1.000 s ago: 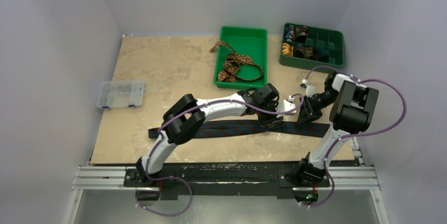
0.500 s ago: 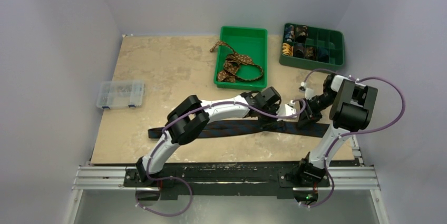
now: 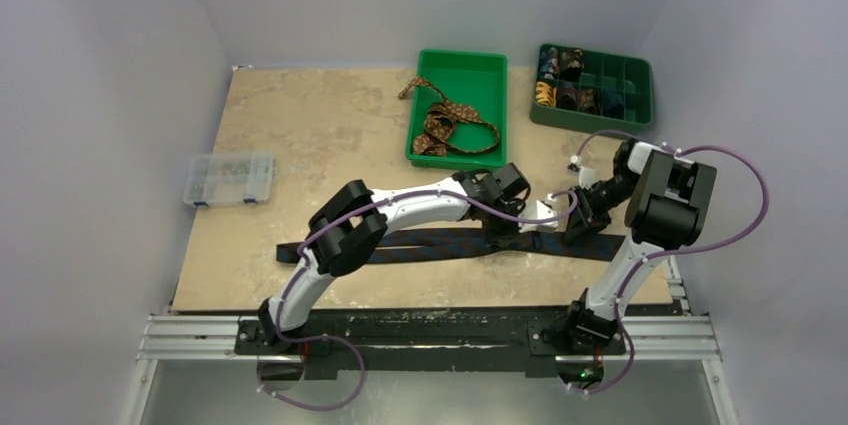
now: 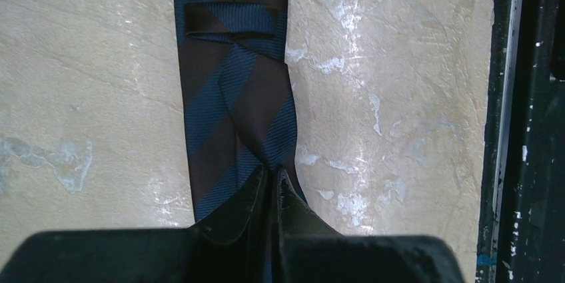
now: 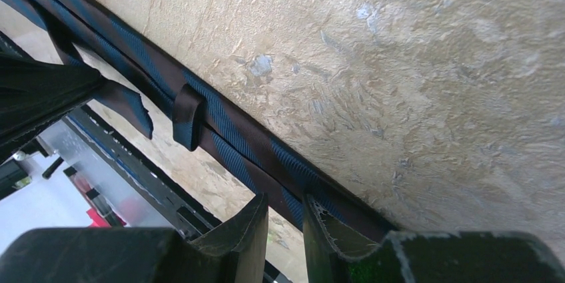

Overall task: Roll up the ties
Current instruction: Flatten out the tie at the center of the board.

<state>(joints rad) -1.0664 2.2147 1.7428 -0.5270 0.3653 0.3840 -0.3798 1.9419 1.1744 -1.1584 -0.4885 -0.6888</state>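
The dark navy tie (image 3: 430,243) with brown stripes lies flat across the near part of the table. My left gripper (image 3: 513,233) is shut on a pinched fold of it; the left wrist view shows the jaws (image 4: 273,178) closed on the tie (image 4: 233,96) below its keeper loop (image 4: 230,20). My right gripper (image 3: 573,227) sits just to the right, low over the tie (image 5: 233,138). Its jaws (image 5: 285,206) stand a narrow gap apart at the tie's edge, gripping nothing. The brown patterned tie (image 3: 447,125) lies loose in a green tray (image 3: 490,70).
A green compartment box (image 3: 625,95) with several rolled ties stands at the back right. A clear plastic case (image 3: 228,179) lies at the left edge. The black mounting rail (image 3: 420,330) runs along the near table edge, also in the left wrist view (image 4: 526,123).
My left gripper has shifted slightly left and nearer with the tie pinched in it. My right gripper has hardly moved. The tie's left end has slid a little left.
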